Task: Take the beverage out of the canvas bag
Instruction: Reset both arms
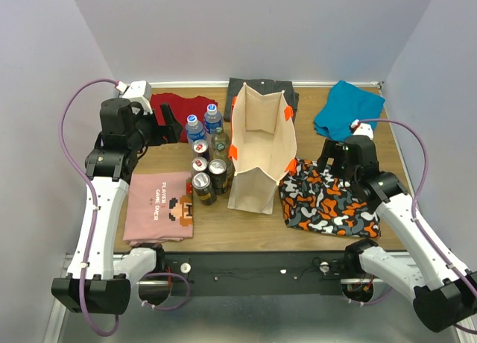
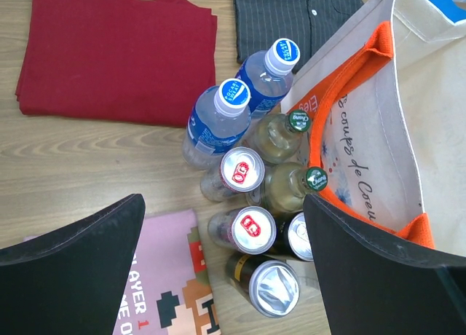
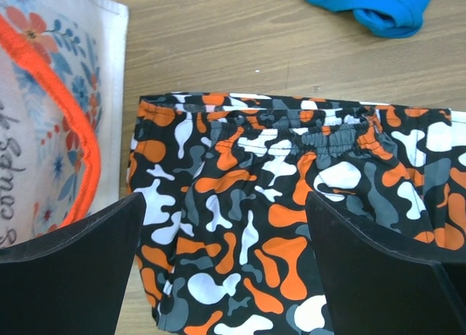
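Canvas bag [image 1: 260, 145] stands open; drinks [image 1: 206, 160] cluster beside it on the table. We see both grippers [image 2: 222, 277] [image 3: 222, 269] spread, holding nothing. Whether any drink remains inside, we cannot tell.

Both arms have white links, black joints, purple cables and broad black gripper fingers [image 2: 69, 269].
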You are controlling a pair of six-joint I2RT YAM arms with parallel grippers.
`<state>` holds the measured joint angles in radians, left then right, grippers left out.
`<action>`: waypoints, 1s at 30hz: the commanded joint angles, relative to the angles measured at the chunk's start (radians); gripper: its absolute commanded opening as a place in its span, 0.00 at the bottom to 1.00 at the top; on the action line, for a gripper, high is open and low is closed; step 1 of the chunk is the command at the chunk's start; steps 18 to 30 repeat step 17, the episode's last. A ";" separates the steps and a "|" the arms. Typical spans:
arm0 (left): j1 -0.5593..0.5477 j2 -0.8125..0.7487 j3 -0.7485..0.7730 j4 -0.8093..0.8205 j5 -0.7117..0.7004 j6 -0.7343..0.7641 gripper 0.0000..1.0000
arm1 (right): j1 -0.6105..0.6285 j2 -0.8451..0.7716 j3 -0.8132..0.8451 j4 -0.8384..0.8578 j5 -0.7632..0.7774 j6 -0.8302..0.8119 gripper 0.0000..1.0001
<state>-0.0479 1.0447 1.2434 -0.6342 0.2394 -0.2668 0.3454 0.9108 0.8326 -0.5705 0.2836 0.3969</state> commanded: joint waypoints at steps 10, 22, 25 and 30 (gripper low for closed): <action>0.003 -0.011 -0.050 0.067 -0.003 -0.008 0.99 | 0.000 0.046 -0.084 0.107 0.442 0.173 0.99; 0.003 0.000 -0.059 0.079 -0.052 -0.011 0.99 | 0.000 0.004 -0.187 0.238 0.673 0.214 1.00; 0.003 0.000 -0.059 0.079 -0.052 -0.011 0.99 | 0.000 0.004 -0.187 0.238 0.673 0.214 1.00; 0.003 0.000 -0.059 0.079 -0.052 -0.011 0.99 | 0.000 0.004 -0.187 0.238 0.673 0.214 1.00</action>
